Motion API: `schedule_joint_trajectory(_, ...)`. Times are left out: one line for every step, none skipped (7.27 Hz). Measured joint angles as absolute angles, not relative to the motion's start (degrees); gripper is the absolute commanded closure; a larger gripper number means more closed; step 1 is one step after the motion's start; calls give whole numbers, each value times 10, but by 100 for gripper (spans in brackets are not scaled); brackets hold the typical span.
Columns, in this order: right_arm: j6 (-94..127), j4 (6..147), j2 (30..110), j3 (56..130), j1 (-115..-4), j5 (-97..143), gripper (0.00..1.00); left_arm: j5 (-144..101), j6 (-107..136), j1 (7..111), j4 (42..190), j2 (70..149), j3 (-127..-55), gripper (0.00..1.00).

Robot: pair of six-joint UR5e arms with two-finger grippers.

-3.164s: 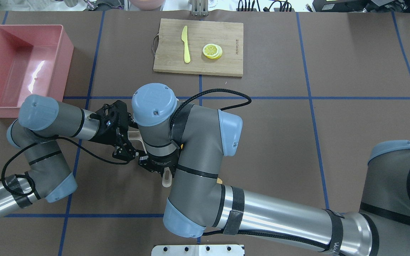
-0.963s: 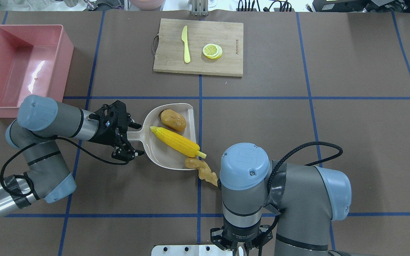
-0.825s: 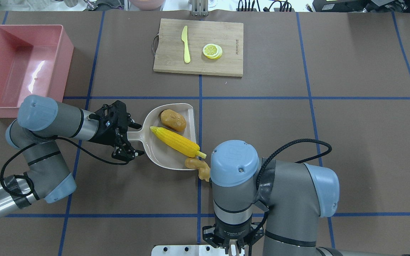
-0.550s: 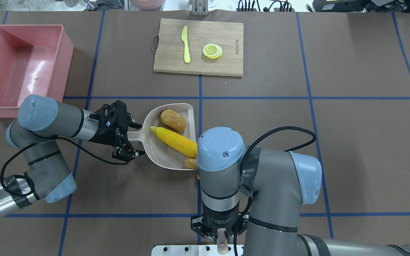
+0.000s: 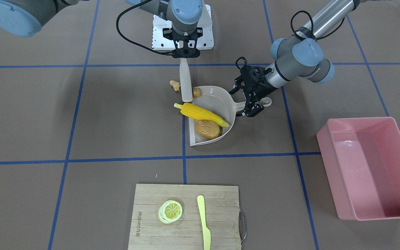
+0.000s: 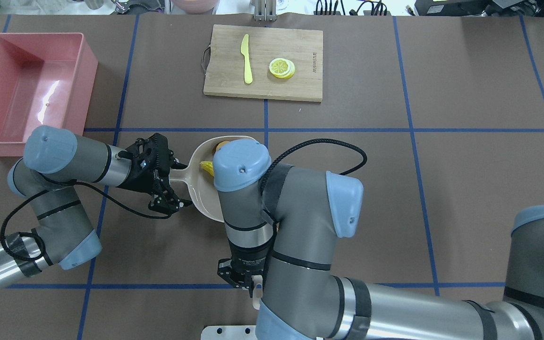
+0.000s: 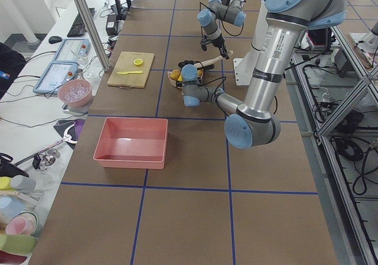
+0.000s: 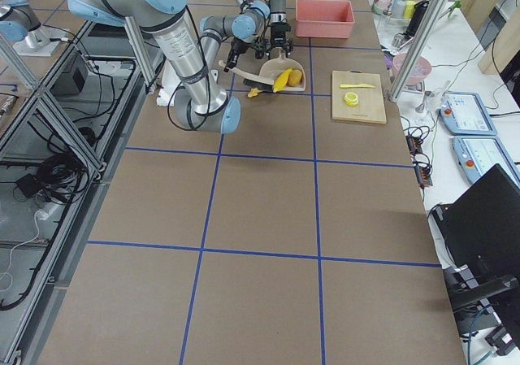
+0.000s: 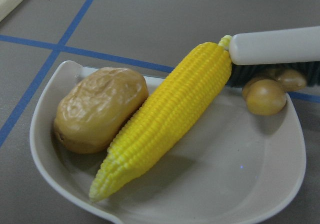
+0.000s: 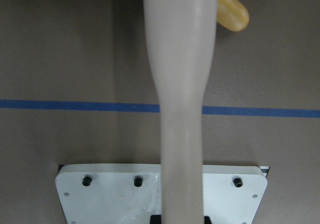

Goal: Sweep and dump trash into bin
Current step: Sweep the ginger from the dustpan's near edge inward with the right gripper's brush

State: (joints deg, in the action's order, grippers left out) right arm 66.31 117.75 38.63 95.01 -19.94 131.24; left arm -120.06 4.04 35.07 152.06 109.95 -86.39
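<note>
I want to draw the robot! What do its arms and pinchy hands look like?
The left arm and right arm are grey and silver tubes with round light-blue caps. Black cables run along them. The left gripper and right gripper are black, two-fingered.

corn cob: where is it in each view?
Front-facing: corn cob centre, across the dustpan.
Overhead: cob tip only, centre-left.
Exterior left: cob a yellow speck, top centre.
Exterior right: cob top centre.
Left wrist: cob centre, diagonal.
Right wrist: not in it.
Shared landmark: dustpan, all but right wrist.
</note>
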Motion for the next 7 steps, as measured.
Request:
schedule_joint_trajectory(660, 1177, 356, 914, -207, 1319, 100, -1201, 40, 351, 1521, 1099, -864, 3)
schedule_joint_trajectory(658, 1177, 333, 888, -216, 1329, 100, -1201, 40, 351, 1521, 1099, -864, 3)
schedule_joint_trajectory(658, 1177, 322, 876, -221, 1335, 100, -1201, 40, 351, 1521, 1100, -864, 3)
schedule_joint_trajectory(658, 1177, 309, 866, -226, 1341, 100, -1201, 40, 351, 1521, 1100, -864, 3)
schedule_joint_trajectory(659, 1177, 286, 846, -235, 1352, 100, -1201, 40, 351, 1521, 1100, -864, 3)
schedule_joint_trajectory(659, 1178, 266, 827, -245, 1363, 100, -1201, 40, 351, 1521, 1100, -864, 3)
schedule_joint_trajectory(661, 1181, 256, 820, -252, 1369, 100, -1201, 40, 351, 1521, 1100, -865, 3)
